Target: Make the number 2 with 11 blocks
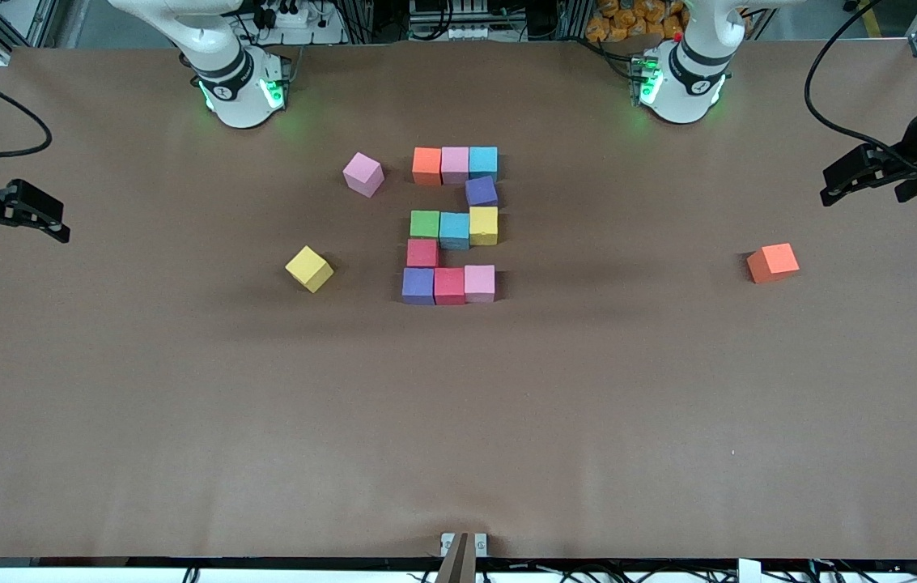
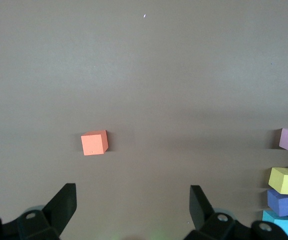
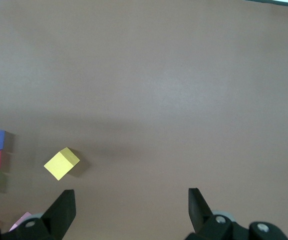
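While both arms wait at the desk [image 1: 183,421] ends, I see the left end effector [image 1: 846,186] and right end effector [image 1: 41,223] spread wide, empty; the number 2 [image 1: 453,225] sits mid-desk, between the bases' line and the front camera.

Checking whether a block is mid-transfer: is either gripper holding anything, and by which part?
Nothing is held: the left gripper and right gripper both have open, empty jaws.

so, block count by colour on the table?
orange: 2
pink: 3
light blue: 2
purple: 2
green: 1
yellow: 2
red: 2
total: 14
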### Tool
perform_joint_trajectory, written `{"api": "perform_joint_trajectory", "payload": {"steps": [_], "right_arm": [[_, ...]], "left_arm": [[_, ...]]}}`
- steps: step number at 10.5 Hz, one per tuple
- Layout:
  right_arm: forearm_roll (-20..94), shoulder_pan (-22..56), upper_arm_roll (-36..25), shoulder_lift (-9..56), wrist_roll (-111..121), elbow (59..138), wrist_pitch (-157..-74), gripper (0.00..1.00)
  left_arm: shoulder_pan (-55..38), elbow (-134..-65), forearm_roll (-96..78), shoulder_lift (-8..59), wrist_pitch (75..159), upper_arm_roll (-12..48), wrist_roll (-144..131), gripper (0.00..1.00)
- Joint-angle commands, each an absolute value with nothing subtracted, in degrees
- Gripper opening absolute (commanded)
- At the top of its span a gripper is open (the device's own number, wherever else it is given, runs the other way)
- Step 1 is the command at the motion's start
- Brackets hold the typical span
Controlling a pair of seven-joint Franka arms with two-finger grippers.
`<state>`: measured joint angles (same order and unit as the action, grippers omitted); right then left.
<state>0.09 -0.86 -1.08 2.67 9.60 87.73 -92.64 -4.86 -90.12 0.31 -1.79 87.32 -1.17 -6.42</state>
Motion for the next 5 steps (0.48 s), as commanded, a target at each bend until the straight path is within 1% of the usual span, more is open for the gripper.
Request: {"api": "perform_joint_trajectory", "payload": {"steps": [1,4,5], "right_arm": [[0.1,-1.6,-1.1,3.3,9.1,86.4,-92.0,1.0],[0.1,-4.2,1.2,3.3,9.1,86.2,-92.0,1.0],[0.1,-4.0,1.2,3.3,9.1,84.4,-91.5,1.0]], "left_arm": [[-5.6,-92.0,-0.2,-4.1,88.1,-2.6,-6.3,1.0],[-5.7,-91.5,0.0,-3.6,88.1,-2.3,-6.4,1.0],[-5.5,-91.3,0.0,-3.5,88.1,-2.3,-6.2,1.0]]}}
